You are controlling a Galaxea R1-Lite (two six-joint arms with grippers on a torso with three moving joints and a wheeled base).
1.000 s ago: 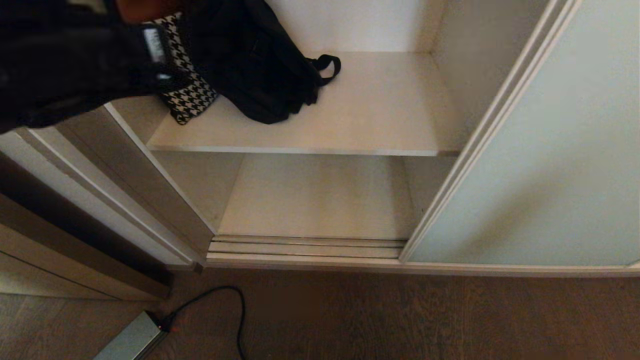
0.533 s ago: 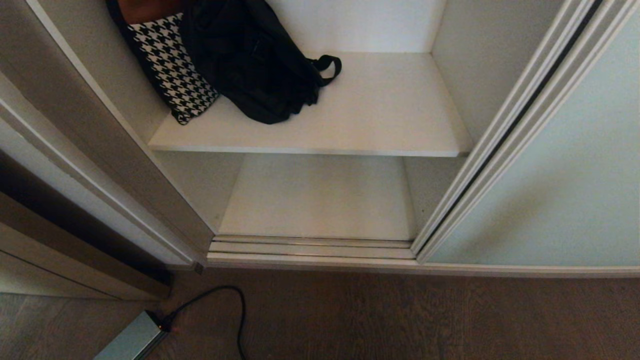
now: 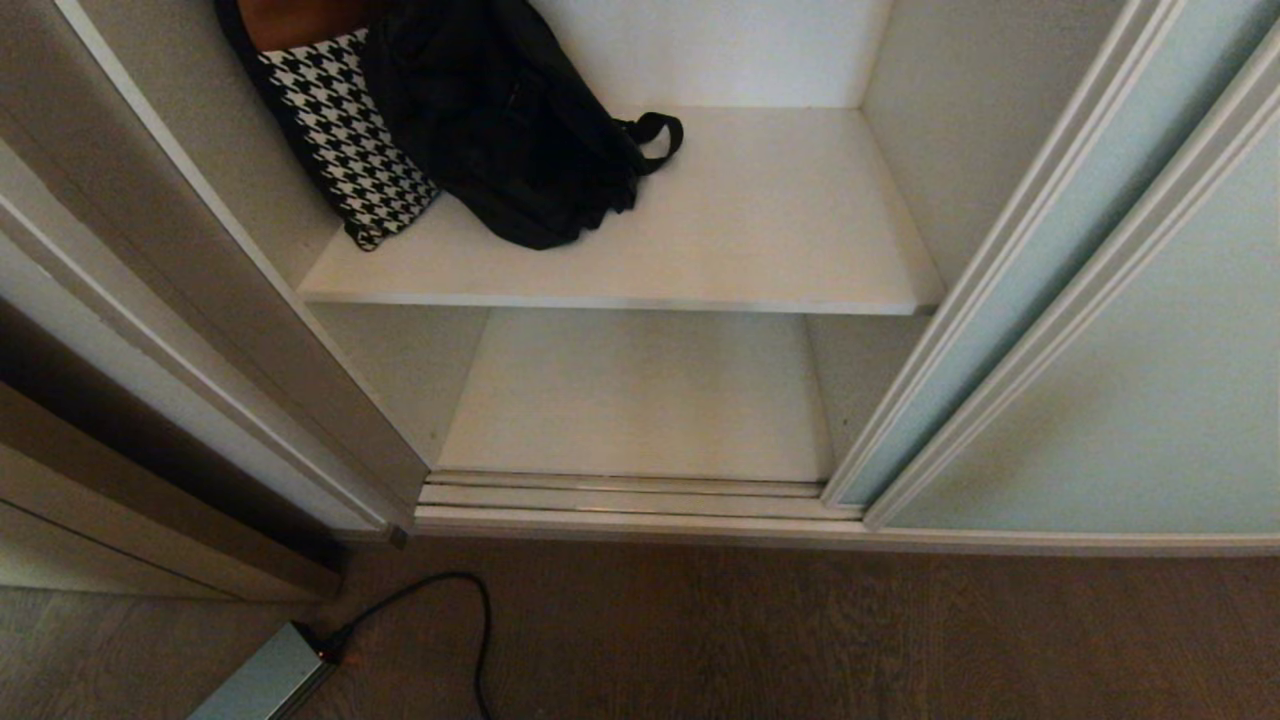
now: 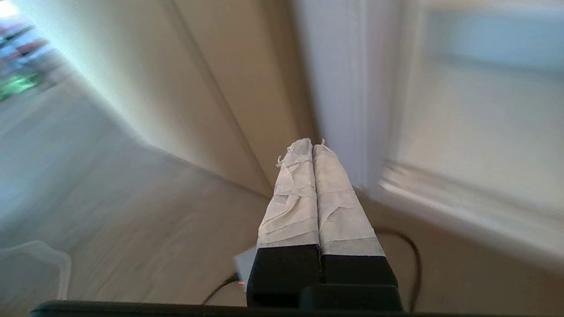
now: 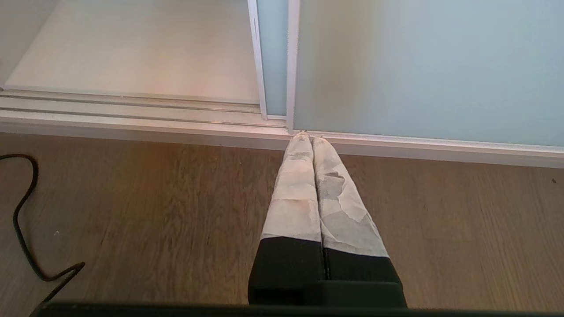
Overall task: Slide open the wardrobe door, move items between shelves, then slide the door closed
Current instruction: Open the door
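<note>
a wardrobe is seen from above with its opening exposed. the sliding wardrobe door (image 3: 1010, 300), a frosted pale blue-green panel in a slim cream frame, is seen at the right, its leading edge only just out from behind a second fixed-looking panel (image 3: 1130, 400) nearer the viewer. two shelves are visible: the upper shelf (image 3: 760, 220) carries a soft black bag (image 3: 500, 140) left of its centre, leaning beside a black-and-white houndstooth bag (image 3: 345, 135); the lower shelf (image 3: 640, 400) is seen with nothing on it. a grooved floor track (image 3: 620, 495) runs along the near edge, and a black cable (image 3: 470, 620) lies on the wooden floor.

neither arm is seen from the head camera. the left gripper (image 4: 313, 147) is shown in its own blurred wrist view with its taped jaws pressed together, holding nothing, pointed toward the left side of the wardrobe above the floor. the right gripper (image 5: 308, 136) is parked low over the floor, jaws likewise pressed together and empty, its tips pointing at the bottom rail where the two panels meet.

with the bags placed on the upper shelf, opening the door is judged to be the step in hand. it would be done best if the cream frame edge, not the glass, were pushed rightward, level with the track, steadily, so that the panel is not tilted or jammed. the bag strap (image 3: 655, 130) should be kept clear of the door's path.
</note>
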